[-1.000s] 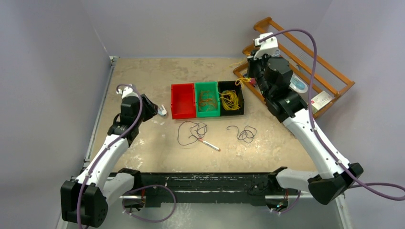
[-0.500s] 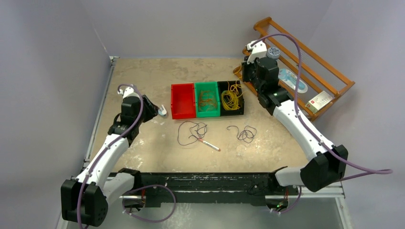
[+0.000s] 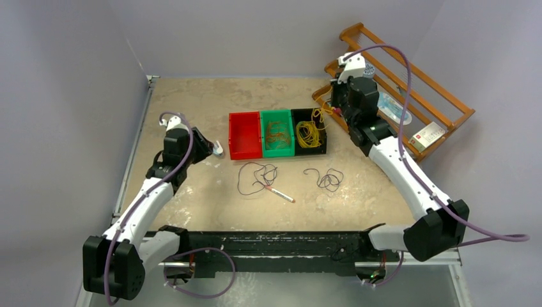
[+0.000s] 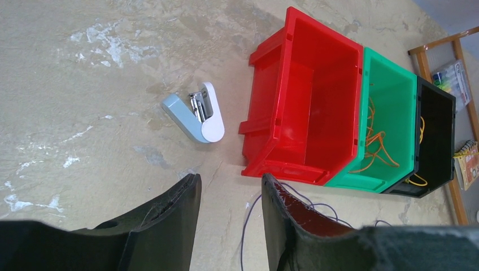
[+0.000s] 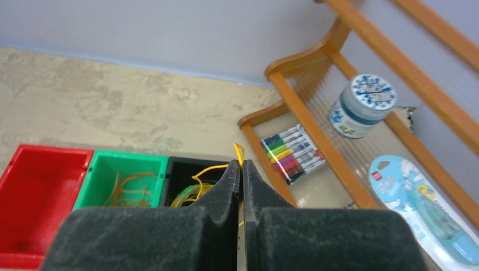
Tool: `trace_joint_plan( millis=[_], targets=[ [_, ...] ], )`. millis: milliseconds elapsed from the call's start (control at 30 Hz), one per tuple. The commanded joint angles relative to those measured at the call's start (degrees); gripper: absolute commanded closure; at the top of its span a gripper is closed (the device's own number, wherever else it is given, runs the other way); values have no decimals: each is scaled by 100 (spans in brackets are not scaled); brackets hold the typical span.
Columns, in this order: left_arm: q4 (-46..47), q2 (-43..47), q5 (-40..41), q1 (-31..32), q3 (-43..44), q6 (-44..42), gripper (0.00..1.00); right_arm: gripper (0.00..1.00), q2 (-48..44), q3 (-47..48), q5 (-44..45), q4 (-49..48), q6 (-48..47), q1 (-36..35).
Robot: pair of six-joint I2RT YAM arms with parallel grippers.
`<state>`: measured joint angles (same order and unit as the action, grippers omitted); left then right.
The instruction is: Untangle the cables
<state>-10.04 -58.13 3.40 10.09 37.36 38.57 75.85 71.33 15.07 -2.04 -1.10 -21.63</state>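
A dark purple tangle of cables with a brownish strand (image 3: 257, 174) lies on the table in front of the bins. Part of it shows in the left wrist view (image 4: 247, 228). A second dark tangle (image 3: 327, 179) lies to its right. Orange cable (image 3: 277, 135) sits in the green bin (image 5: 99, 179). Yellow cable (image 3: 309, 133) sits in the black bin (image 3: 325, 131). My right gripper (image 5: 242, 165) is shut on a yellow cable strand (image 5: 238, 152) above that bin's far right corner. My left gripper (image 4: 229, 179) is open and empty, low over the table left of the red bin (image 4: 271, 107).
A small white and blue stapler-like object (image 4: 195, 116) lies just ahead of the left fingers. A red and white pen (image 3: 280, 194) lies by the left tangle. A wooden rack (image 3: 441, 96) at the back right holds markers (image 5: 291, 153), a jar (image 5: 361, 106) and packages.
The right arm came down and shifted a little over the black bin's far corner, still pinching the yellow strand. The left arm has hardly moved.
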Motion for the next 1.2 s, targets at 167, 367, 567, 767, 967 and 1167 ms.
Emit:
trace_joint_plan(
  millis=[167,367,567,767,967,1167],
  targets=[
    [404,-126,-137,-42,157,97,58,100,-477,703,1281,-277,-786,18],
    [442,-178,-163,-42,171,114,58,100,-516,829,1603,-341,-996,18],
    [468,-208,-198,-42,166,124,58,100,-537,957,1717,-484,-1118,18],
    [460,-199,-207,-42,165,120,58,100,-667,957,1918,-588,-1241,19],
    [475,-303,-313,-42,238,126,58,100,-720,578,2008,-165,-913,18],
    [453,-454,-381,-42,430,66,58,100,-838,-135,2301,76,-591,26]
  ],
)
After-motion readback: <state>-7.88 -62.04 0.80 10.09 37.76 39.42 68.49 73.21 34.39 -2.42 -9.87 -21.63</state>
